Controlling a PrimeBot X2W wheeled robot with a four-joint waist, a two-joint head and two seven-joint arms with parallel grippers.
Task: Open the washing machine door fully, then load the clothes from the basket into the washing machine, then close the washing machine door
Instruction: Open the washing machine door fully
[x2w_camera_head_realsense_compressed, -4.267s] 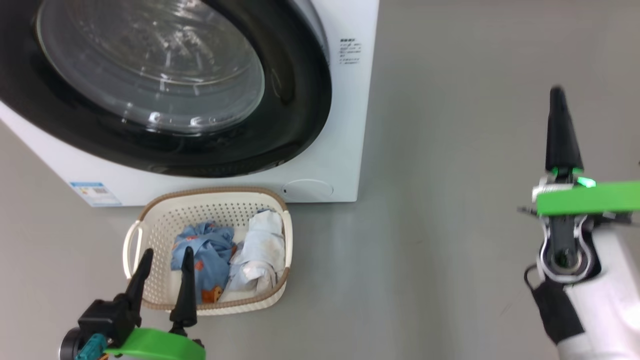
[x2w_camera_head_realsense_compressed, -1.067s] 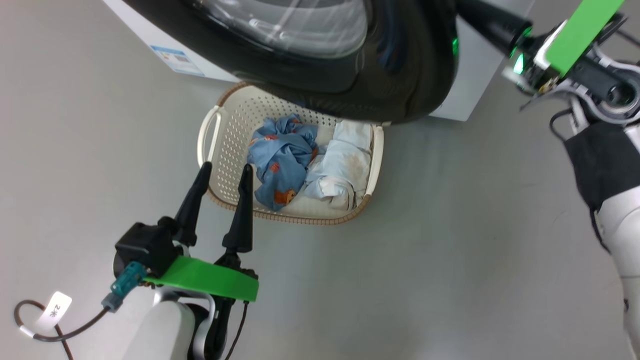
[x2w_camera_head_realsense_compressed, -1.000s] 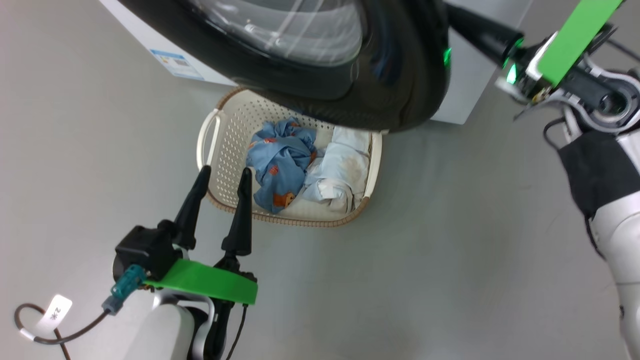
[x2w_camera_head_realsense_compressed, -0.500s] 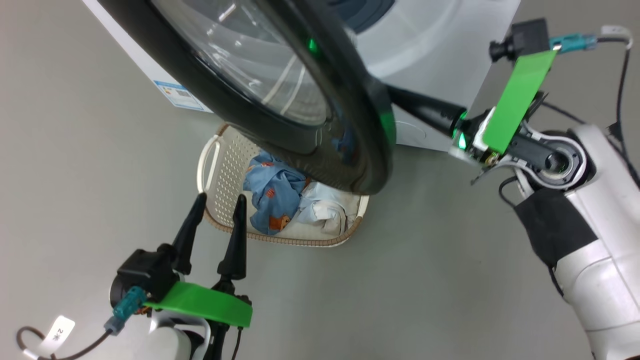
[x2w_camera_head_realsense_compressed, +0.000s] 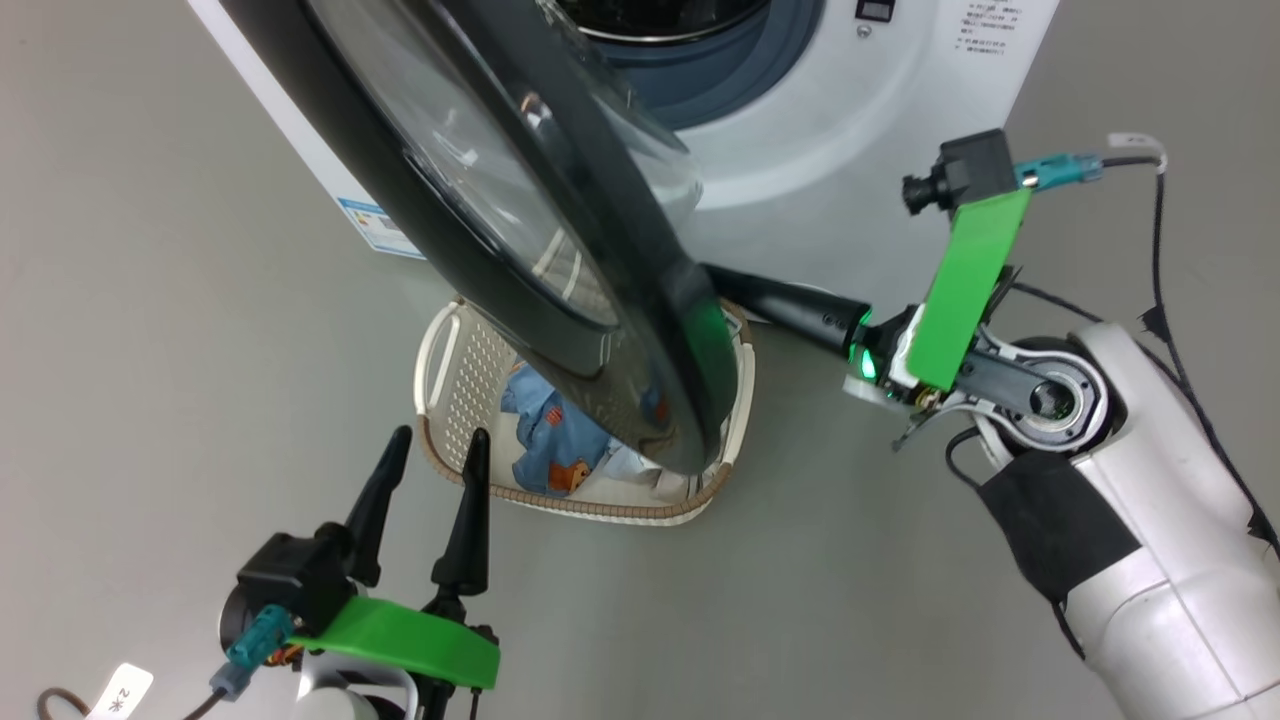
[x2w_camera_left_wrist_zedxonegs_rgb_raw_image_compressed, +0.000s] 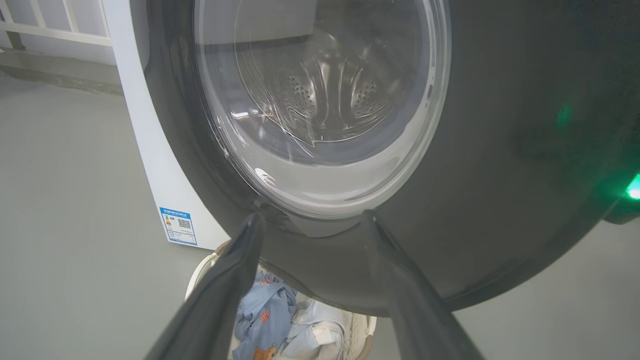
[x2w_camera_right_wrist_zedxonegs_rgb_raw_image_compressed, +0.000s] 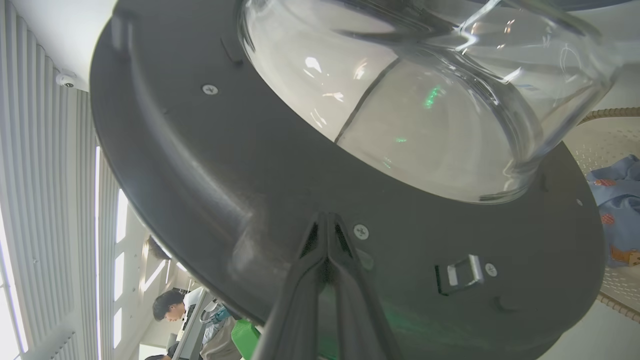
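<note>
The washing machine door (x2w_camera_head_realsense_compressed: 520, 200) stands partly swung out from the washing machine (x2w_camera_head_realsense_compressed: 850, 150), its black rim over the basket (x2w_camera_head_realsense_compressed: 440, 350). My right gripper (x2w_camera_head_realsense_compressed: 725, 280) is shut, its tips pressed against the door's inner face (x2w_camera_right_wrist_zedxonegs_rgb_raw_image_compressed: 200, 175) below the glass bowl (x2w_camera_right_wrist_zedxonegs_rgb_raw_image_compressed: 425, 100); the shut right gripper (x2w_camera_right_wrist_zedxonegs_rgb_raw_image_compressed: 327, 217) holds nothing. The blue printed piece of the clothes (x2w_camera_head_realsense_compressed: 555, 450) shows in the basket, with the pale one (x2w_camera_left_wrist_zedxonegs_rgb_raw_image_compressed: 315, 335) beside it, largely hidden by the door. My left gripper (x2w_camera_head_realsense_compressed: 430, 470) hovers open and empty at the basket's near left corner, facing the door's outer glass (x2w_camera_left_wrist_zedxonegs_rgb_raw_image_compressed: 320, 110).
The drum opening with its grey-blue gasket (x2w_camera_head_realsense_compressed: 740, 70) is uncovered behind the door. A blue energy label (x2w_camera_head_realsense_compressed: 385, 225) sits on the machine's lower corner. Bare grey floor (x2w_camera_head_realsense_compressed: 850, 600) spreads around the basket. A person (x2w_camera_right_wrist_zedxonegs_rgb_raw_image_compressed: 170, 305) is in the background past the door's edge.
The door has swung further out from the machine, with my shut right gripper following behind its inner face. The drum opening has come into sight. My left gripper stays open near the basket.
</note>
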